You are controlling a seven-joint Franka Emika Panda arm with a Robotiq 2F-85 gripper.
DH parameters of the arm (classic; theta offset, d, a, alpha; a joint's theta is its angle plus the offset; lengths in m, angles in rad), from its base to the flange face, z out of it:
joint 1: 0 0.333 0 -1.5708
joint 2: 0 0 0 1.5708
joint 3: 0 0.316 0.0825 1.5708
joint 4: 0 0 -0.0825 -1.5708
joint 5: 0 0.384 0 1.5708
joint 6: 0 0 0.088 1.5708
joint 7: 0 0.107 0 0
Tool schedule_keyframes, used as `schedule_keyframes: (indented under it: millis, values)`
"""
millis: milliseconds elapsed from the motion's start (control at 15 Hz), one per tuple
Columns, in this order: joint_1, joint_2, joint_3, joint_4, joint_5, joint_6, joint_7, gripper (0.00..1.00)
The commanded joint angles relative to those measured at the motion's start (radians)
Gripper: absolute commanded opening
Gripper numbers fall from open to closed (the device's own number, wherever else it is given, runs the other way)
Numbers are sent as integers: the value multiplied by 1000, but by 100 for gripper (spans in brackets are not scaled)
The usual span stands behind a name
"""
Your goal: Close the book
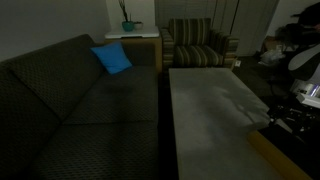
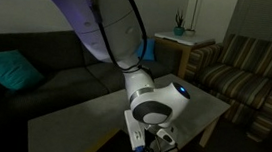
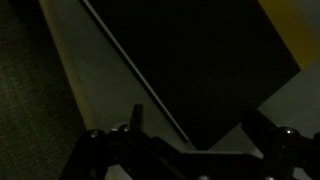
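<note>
Gripper [image 3: 190, 142], fingers spread with nothing between them, hovers beside the flat book [image 1: 215, 102], not touching it; closing apparently not yet begun.

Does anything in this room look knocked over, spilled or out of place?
Nothing stands out: the blue cushion leans against the sofa back, the plant stands upright on its side table, and no spill shows. Dim light hides fine detail.

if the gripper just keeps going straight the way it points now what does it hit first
Most likely the dark flat surface ahead of the gripper, beside a pale strip. Nothing shows in between, though the wrist view is dark and depth is unclear.
</note>
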Motion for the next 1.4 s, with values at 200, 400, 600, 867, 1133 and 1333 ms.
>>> schedule_keyframes:
  millis: [200, 400, 600, 867, 1133, 1333]
  values:
    - [-134, 0, 115, -13, 111, -77, -68, 100]
    - [-163, 0, 130, -16, 150, -92, -88, 100]
    - [-176, 0, 138, -12, 175, -120, -93, 100]
    - [-189, -1, 144, 1, 192, -225, -101, 100]
    - [-192, -2, 143, 12, 211, -316, -124, 100]
    - [-179, -2, 133, 33, 211, -383, -128, 100]
